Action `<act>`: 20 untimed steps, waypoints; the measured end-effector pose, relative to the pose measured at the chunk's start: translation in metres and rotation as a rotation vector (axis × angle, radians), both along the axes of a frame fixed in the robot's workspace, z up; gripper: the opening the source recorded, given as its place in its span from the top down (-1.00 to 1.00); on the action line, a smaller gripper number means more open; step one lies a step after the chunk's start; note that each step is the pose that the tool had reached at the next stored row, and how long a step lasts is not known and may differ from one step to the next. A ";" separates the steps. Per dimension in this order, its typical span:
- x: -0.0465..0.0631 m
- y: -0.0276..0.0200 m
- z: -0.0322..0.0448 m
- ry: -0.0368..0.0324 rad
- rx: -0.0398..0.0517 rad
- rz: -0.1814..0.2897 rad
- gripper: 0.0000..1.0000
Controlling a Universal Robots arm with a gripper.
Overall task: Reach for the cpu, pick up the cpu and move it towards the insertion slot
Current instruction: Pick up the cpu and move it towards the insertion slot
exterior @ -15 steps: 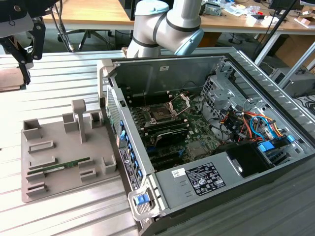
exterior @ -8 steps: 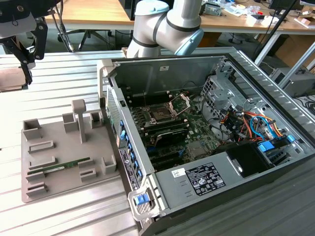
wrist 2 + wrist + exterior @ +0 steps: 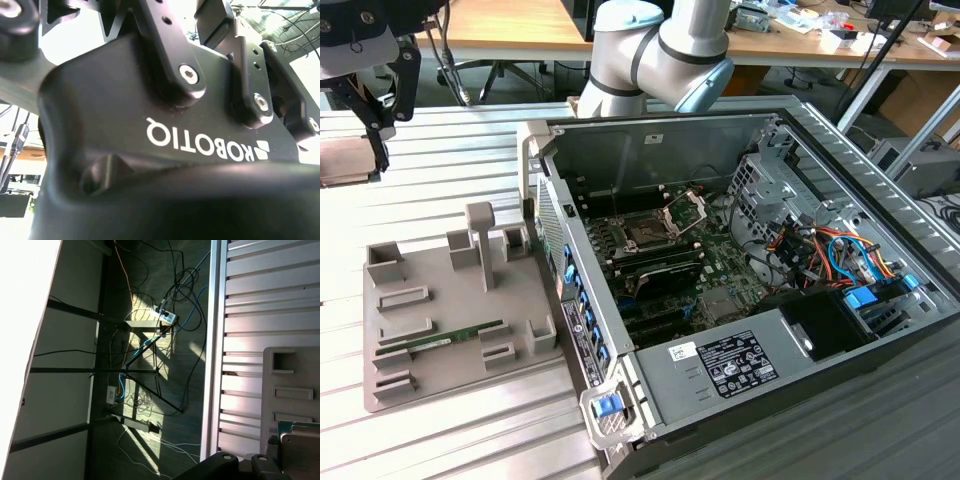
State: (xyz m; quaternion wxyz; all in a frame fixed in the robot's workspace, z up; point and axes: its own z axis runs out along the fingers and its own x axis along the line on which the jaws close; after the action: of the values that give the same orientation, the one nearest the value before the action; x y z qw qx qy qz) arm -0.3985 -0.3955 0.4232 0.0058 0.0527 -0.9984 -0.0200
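Gripper (image 3: 378, 118) hangs over the far corner of the slatted metal desk (image 3: 470, 135) at the exterior view's left, well apart from the open computer case (image 3: 720, 390); I cannot tell whether it is wide or narrow. In the first wrist view, a pale square piece, apparently the cpu (image 3: 301, 456), is held between its fingers. The insertion slot (image 3: 646, 236) sits inside the case, its silver frame (image 3: 686, 210) tilted up. A grey fixture tray (image 3: 450, 300) lies between them.
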 end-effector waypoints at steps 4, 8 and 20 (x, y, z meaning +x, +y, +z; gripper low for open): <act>0.002 0.0000 0.0000 0.0001 0.0000 0.000 -0.09; 0.004 0.0000 0.0000 0.0000 0.0000 0.000 -0.09; 0.010 0.0000 0.0000 0.0001 0.0000 0.000 -0.09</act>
State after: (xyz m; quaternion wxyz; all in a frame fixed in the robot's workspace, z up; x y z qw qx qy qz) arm -0.3883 -0.3955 0.4232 0.0059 0.0528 -0.9984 -0.0199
